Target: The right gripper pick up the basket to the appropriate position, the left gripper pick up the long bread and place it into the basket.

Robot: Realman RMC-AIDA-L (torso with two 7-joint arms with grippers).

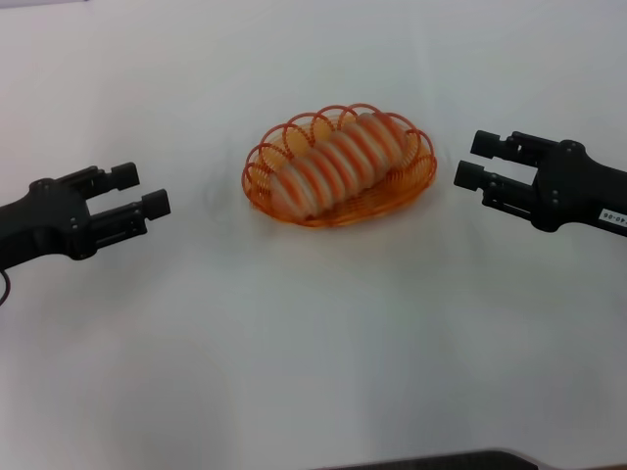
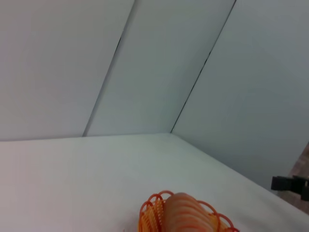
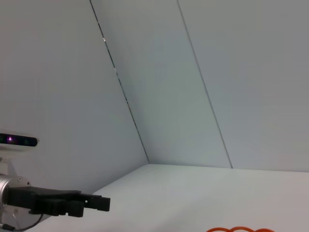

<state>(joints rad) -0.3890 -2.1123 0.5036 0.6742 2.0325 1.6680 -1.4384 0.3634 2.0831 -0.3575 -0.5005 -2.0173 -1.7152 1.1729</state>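
The oval orange wire basket (image 1: 263,183) stands on the white table, a little beyond the middle in the head view. The long bread (image 1: 338,163), striped orange and cream, lies inside it along its length. My left gripper (image 1: 140,190) is open and empty, left of the basket and apart from it. My right gripper (image 1: 473,160) is open and empty, just right of the basket and clear of its rim. The left wrist view shows the basket (image 2: 150,210) with the bread (image 2: 186,212) in it. The right wrist view shows only the basket's rim (image 3: 239,229) and the left gripper (image 3: 94,203) farther off.
The white table (image 1: 313,352) lies bare around the basket. Grey wall panels (image 2: 159,67) stand behind the table. A dark edge (image 1: 441,460) shows at the near side of the head view.
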